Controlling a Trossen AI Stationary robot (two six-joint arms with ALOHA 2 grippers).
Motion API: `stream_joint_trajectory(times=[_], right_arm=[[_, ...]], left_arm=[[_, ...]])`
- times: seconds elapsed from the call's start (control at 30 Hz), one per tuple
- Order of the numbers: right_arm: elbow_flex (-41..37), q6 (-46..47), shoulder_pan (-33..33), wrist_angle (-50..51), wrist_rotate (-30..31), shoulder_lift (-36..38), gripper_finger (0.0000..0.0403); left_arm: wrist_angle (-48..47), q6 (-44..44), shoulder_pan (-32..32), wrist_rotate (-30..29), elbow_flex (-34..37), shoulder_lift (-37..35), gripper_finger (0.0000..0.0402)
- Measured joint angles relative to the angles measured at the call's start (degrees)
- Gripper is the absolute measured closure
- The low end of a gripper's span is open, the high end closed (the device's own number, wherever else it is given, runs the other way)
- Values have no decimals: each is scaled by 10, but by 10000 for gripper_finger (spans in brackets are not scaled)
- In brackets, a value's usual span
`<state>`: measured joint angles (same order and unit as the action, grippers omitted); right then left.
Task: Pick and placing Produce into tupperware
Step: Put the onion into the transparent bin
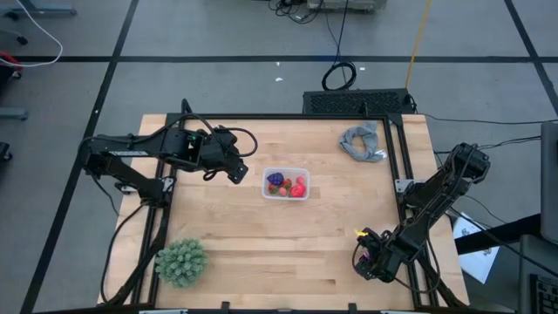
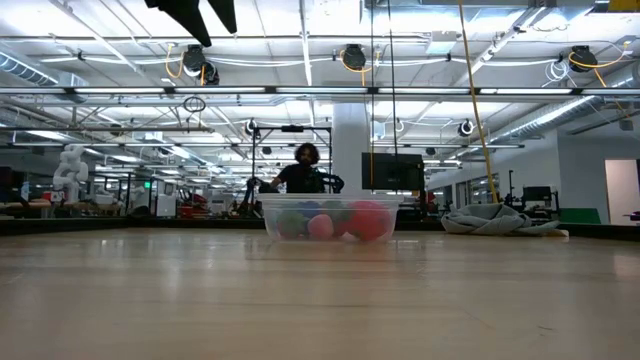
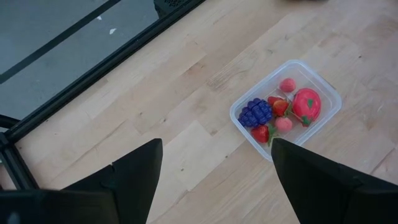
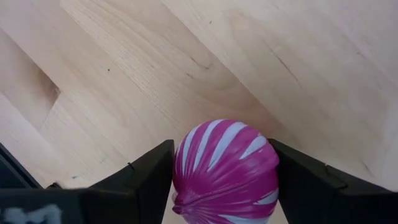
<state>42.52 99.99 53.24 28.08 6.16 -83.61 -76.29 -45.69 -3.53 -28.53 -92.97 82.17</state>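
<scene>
The clear tupperware [image 1: 286,184] stands mid-table and holds produce: purple grapes [image 3: 255,113], a red-pink fruit [image 3: 306,104], and small red and pink pieces. My left gripper [image 3: 216,143] hangs open above the table, to the tub's left, with nothing between its fingers. At the table's near right corner my right gripper [image 1: 363,262] points steeply down. A round magenta toy with white stripes [image 4: 224,168] sits between its fingers. In the high view the gripper hides this toy. My right gripper has the striped toy pinched between its two fingers, which lie against the toy's two opposite sides [image 4: 179,163]. The fingers come from above, slanting down. I cannot tell whether the toy rests on the wood or hangs clear.
A large green spiky ball [image 1: 181,262] lies near the near left corner and a grey cloth [image 1: 364,142] at the far right. Bare wood stretches between the tub and the near edge. A person [image 2: 305,170] sits beyond the far edge.
</scene>
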Motion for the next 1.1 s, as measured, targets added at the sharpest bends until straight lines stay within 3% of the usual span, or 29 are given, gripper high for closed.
stream_joint_trajectory(times=[0.5, 0.67, 0.87, 1.1], right_arm=[[0, -69, -41, -16, 20, 37, 167], [0, -128, -70, -36, 58, 78, 167], [0, -238, -122, -82, 77, 124, 167], [0, -426, -189, -240, 63, 148, 167]], left_arm=[[0, -1, 0, 0, 0, 0, 94], [0, -1, 0, 0, 0, 0, 94], [0, -1, 0, 1, 0, 0, 94], [0, 0, 0, 1, 0, 0, 94]])
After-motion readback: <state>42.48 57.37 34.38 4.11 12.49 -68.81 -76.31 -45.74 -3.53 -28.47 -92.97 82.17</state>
